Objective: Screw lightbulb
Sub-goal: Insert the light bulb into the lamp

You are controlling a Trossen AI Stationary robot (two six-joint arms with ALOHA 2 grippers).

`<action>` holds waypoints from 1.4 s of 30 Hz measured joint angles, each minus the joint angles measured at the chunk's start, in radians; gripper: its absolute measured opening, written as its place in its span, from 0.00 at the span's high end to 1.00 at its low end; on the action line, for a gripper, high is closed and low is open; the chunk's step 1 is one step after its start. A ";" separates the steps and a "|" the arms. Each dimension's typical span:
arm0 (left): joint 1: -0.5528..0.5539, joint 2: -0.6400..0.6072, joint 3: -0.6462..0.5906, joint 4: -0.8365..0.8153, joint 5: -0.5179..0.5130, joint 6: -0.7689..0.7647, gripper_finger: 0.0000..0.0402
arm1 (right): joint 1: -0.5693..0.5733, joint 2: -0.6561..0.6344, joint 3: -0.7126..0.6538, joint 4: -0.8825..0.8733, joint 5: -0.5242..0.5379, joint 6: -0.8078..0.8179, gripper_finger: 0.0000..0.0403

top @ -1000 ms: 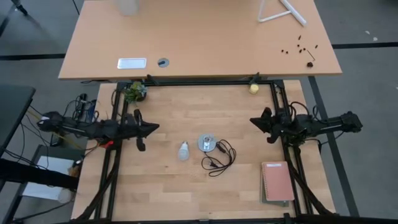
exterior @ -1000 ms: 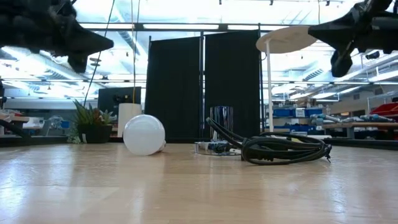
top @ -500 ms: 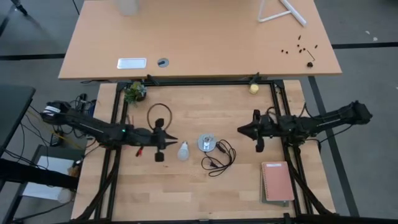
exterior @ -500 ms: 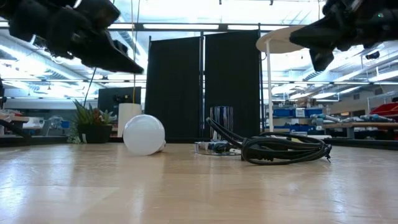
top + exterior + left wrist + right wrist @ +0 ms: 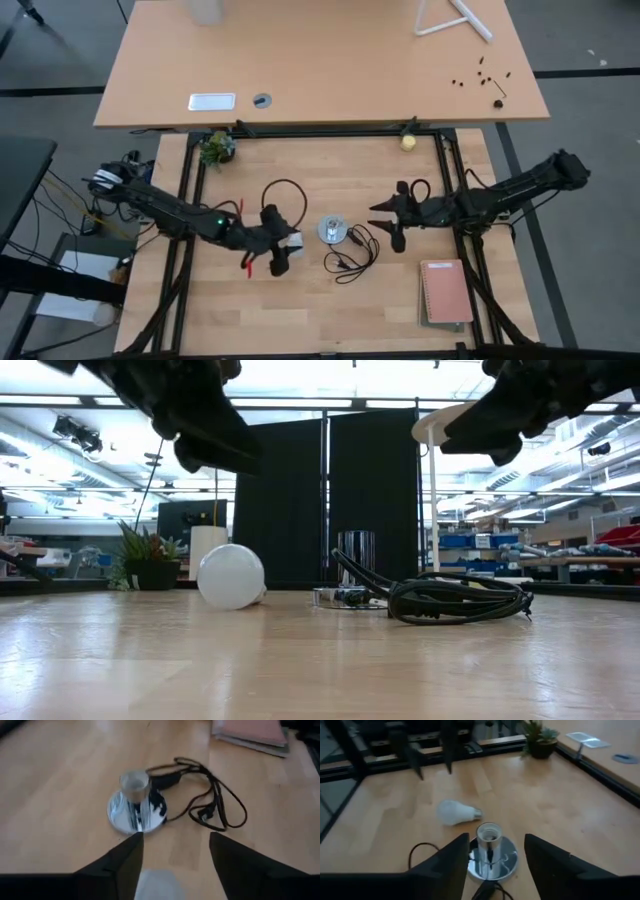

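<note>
**High view: both grippers open over the work table, lightbulb not gripped**

Left gripper [image 5: 282, 252]: positioned above the lightbulb [image 5: 294, 241], which lies on its side on the wooden table [image 5: 300, 310], left of centre. The fingers stand apart with the bulb's white head between and below them in the left wrist view; the low view shows the bulb resting on the table with the gripper overhead, so nothing is held.

Socket [image 5: 332, 230]: round silver base standing upright just right of the lightbulb, not touching it. Its black cord [image 5: 352, 255] lies coiled on the near right side.

Right gripper [image 5: 385, 212]: suspended right of the socket, fingers parted, empty.

Notebook [image 5: 446, 292]: lies near the table's right edge.

Plant [image 5: 217, 147]: far left corner.
</note>
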 joint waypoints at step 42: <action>-0.087 0.252 0.300 -0.509 -0.112 0.223 0.41 | 0.062 0.267 -0.001 0.142 0.263 0.018 0.48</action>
